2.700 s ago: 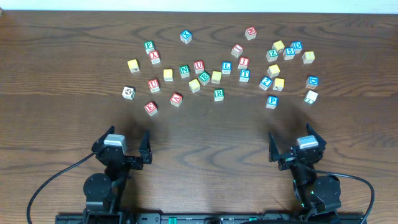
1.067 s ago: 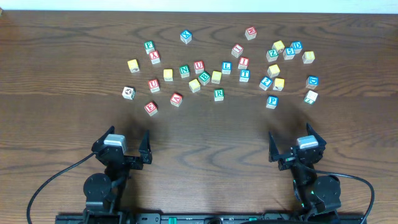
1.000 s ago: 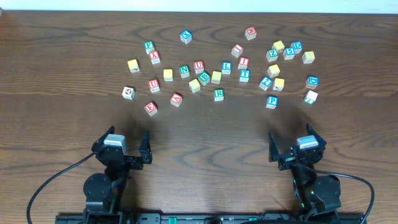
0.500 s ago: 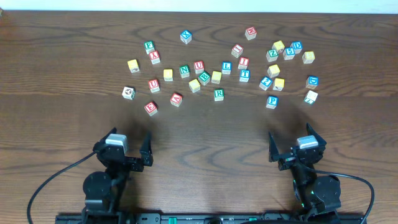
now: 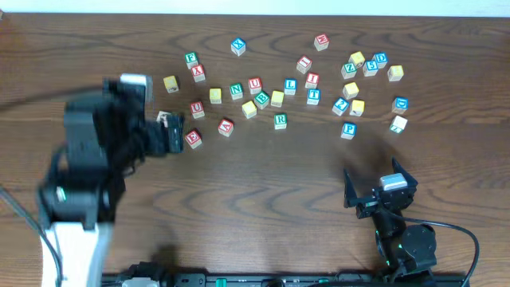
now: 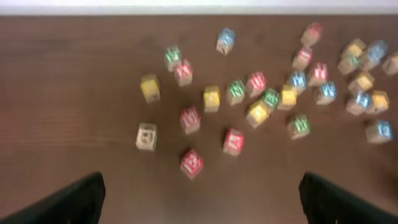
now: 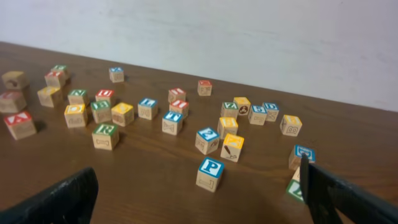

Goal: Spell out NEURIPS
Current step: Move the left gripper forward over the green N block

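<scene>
Well, the left gripper hovers wide open just short of the red-lettered wooden E cube; the green-lettered N cube lies beyond that E cube, to its right. The right gripper, open too, sits well away.

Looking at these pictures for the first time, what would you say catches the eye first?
The left arm looms large and blurred over the left side of the dark wooden table, jaws wide open beside a red-lettered wooden E cube. Many small wooden alphabet cubes lie scattered across the far half. The right arm sits low at the near edge, jaws open.
</scene>
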You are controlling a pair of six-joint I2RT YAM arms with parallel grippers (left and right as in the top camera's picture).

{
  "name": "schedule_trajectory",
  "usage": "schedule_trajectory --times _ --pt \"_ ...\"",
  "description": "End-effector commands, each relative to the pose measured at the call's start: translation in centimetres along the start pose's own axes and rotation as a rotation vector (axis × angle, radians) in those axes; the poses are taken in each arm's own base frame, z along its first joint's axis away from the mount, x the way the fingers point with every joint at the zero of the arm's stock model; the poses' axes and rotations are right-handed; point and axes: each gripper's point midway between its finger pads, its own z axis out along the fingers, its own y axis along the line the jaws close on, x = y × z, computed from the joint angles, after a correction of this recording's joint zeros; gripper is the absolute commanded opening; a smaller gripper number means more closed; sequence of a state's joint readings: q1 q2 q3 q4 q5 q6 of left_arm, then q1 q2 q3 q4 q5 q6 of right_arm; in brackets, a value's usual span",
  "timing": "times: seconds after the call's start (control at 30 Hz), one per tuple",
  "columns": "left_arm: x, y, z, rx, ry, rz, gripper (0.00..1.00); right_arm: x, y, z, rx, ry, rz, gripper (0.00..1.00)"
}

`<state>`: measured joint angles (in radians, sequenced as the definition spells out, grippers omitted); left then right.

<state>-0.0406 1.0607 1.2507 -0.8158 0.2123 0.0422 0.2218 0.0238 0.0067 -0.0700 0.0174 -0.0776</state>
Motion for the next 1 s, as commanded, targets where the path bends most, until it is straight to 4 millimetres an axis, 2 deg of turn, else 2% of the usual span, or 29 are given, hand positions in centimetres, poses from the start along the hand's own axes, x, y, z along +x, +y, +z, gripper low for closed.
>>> schedule_trajectory --times 0.0,0.1,0.4,0.5,0.73,0.87,0.97 --pt "-4.3 -0.4 -0.9 0.010 0.030 0.006 0.98 0.1 0.0 0.0 0.000 0.002 0.002 0.99" --pt "-6.1 -0.4 -0.9 0.010 0.024 0.007 0.98 0.1 0.0 0.0 0.000 0.002 0.002 0.99" --pt "-6.3 -1.0 -0.8 0.044 0.018 0.006 0.98 0.1 0.0 0.0 0.000 0.002 0.002 0.99" --pt "-6.1 -1.0 -0.4 0.048 0.032 -0.080 0.98 0.1 0.0 0.0 0.000 0.002 0.002 0.99" --pt "-5.4 -3.1 4.3 0.192 0.204 -0.183 0.98 0.1 0.0 0.0 0.000 0.002 0.002 0.99" --pt "-5.4 -4.9 6.5 0.216 0.309 -0.166 0.98 0.1 0.0 0.0 0.000 0.002 0.002 0.99" --pt "-5.8 -6.9 9.1 0.145 0.378 -0.129 0.98 0.1 0.0 0.0 0.000 0.002 0.002 0.99"
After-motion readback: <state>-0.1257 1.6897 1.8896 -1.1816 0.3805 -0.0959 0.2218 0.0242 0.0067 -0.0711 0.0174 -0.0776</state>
